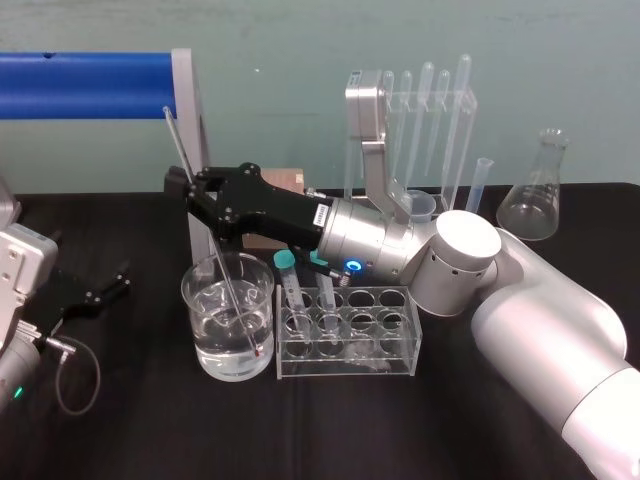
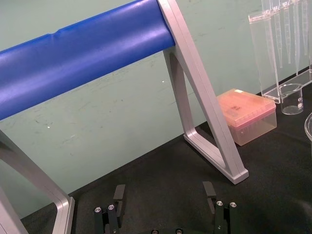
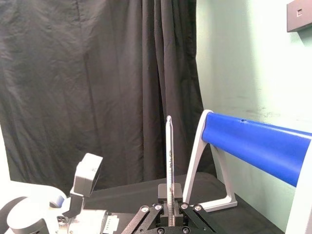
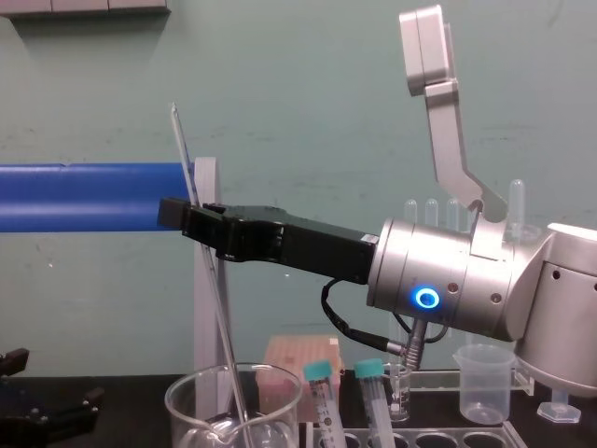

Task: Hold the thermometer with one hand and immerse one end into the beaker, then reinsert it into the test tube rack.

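As the head view looked down on the black surface (image 1: 140, 420), the right hand (image 1: 192, 188) reached in from the right and pinched the thermometer (image 1: 177, 140) high up, with its fingers pressed tight on the thin glass. The thermometer leaned so that its red tip sat down in the water of the beaker (image 1: 200, 330), close to the bottom. I think it was held high to keep the hand dry and well above the rim. The beaker stood just to the left of the test tube rack (image 1: 385, 335), which had two teal-capped tubes (image 1: 287, 262) at its near end and open holes beside them. The left hand (image 1: 115, 285) lay low at the left, well apart from all this. In the left wrist view its fingers were spread wide with nothing between them. In the right wrist view the thermometer stood straight up from the middle of the pinching fingers, so the hold looked even. In the chest view the right hand hung above the beaker, and the rod ran down through it into the glass. The dipping looked done. The move to a rack hole was not yet made, and it would need a slow, careful lift, since the glass was thin.
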Robot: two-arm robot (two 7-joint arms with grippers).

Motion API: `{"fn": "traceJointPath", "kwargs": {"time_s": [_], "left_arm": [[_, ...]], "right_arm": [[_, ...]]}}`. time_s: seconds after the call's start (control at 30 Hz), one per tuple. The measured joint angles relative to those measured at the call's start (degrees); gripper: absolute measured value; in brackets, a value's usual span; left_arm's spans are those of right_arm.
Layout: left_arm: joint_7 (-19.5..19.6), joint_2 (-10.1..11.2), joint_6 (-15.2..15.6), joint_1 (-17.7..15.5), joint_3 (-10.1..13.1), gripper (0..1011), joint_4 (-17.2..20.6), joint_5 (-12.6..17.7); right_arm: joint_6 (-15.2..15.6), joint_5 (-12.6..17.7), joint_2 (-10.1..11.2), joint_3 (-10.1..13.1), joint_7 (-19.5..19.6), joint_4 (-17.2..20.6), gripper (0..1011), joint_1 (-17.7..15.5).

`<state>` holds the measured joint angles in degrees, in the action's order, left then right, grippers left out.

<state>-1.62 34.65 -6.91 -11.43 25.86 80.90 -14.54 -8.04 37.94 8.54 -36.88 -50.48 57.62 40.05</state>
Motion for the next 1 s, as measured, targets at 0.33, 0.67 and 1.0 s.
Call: {"fn": "traceJointPath", "kwargs": {"time_s": [0.33, 0.67, 1.0], "left_arm": [[0.0, 0.0, 0.0, 0.0, 0.0, 1008, 0.0, 0.0], [0.0, 0.0, 0.0, 0.0, 0.0, 1008, 0.0, 0.0], [0.0, 0.0, 0.0, 0.0, 0.0, 1008, 0.0, 0.0]], "right_arm": [[0.0, 0.0, 0.0, 0.0, 0.0, 0.0, 56, 0.0], [0.5, 0.5, 0.2, 0.4, 0.1, 1.4, 56, 0.0], [0.4, 5.5, 2.6, 4.2, -0.8, 13.5, 55, 1.7]]}}
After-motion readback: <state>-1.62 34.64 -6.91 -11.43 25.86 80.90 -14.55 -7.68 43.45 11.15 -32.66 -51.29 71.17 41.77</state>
